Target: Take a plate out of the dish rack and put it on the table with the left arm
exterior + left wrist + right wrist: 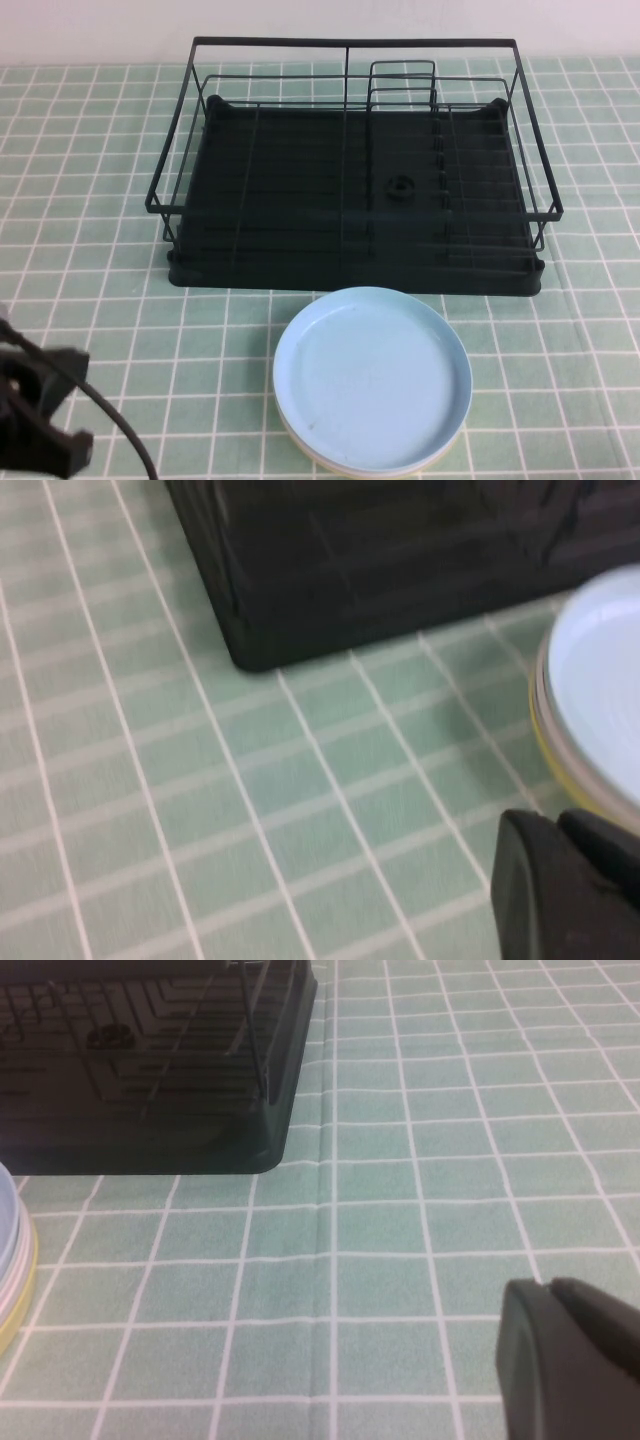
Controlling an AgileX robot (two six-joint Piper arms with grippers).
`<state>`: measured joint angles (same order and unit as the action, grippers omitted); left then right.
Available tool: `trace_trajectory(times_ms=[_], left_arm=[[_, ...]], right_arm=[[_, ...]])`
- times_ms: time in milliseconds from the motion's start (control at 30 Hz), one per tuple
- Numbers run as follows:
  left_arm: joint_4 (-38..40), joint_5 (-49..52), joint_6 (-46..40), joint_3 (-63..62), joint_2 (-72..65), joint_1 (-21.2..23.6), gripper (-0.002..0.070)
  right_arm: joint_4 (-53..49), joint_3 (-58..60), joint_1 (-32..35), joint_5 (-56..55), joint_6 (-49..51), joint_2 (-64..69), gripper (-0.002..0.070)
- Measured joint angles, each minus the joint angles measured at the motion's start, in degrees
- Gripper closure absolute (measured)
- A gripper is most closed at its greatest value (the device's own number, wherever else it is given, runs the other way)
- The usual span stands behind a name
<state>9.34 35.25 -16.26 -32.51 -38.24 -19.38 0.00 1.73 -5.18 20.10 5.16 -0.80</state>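
Note:
The light sky-blue plate [372, 375] lies flat on the table [90, 250], on top of a stack of other plates, just in front of the dish rack [350, 180]. The black rack holds no plates. My left arm [35, 415] is at the near left corner of the table, well left of the plate. In the left wrist view my left gripper [555, 822] is shut and empty, well above the cloth, with the plate [600, 680] and the rack's corner [300, 590] ahead. My right gripper [548, 1285] is shut and empty over bare cloth.
A yellowish plate rim [548, 755] shows under the blue plate. The stack's edge [10, 1250] and the rack's other front corner [200, 1110] show in the right wrist view. Bare cloth lies left and right of the stack.

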Motion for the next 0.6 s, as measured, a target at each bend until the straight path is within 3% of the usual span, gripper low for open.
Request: trace_trajectory(times_ms=[167,367,467,500,600], left_arm=[[-2.24,5.13,0.27,0.75,0.11,0.0,0.0675],[-4.76,2.99,4.48,3.22,4.84,0.0,0.0676],[-7.35,-5.18,8.08,9.71,10.58,0.0,0.0677],[-8.77,-18.93,11.94,18.99,17.58,0.14,0.0677],[-9.34,-29.17,14.81,28.01,24.43,2.26,0.0678]], right_arm=[[0.0,0.0,0.0,0.0,0.0,0.0,0.0694],[0.3,0.0,0.0,0.0,0.0,0.0,0.0694],[0.4,0.0,0.0,0.0,0.0,0.0,0.0694],[0.4,0.0,0.0,0.0,0.0,0.0,0.0694],[0.41,0.0,0.0,0.0,0.0,0.0,0.0694]])
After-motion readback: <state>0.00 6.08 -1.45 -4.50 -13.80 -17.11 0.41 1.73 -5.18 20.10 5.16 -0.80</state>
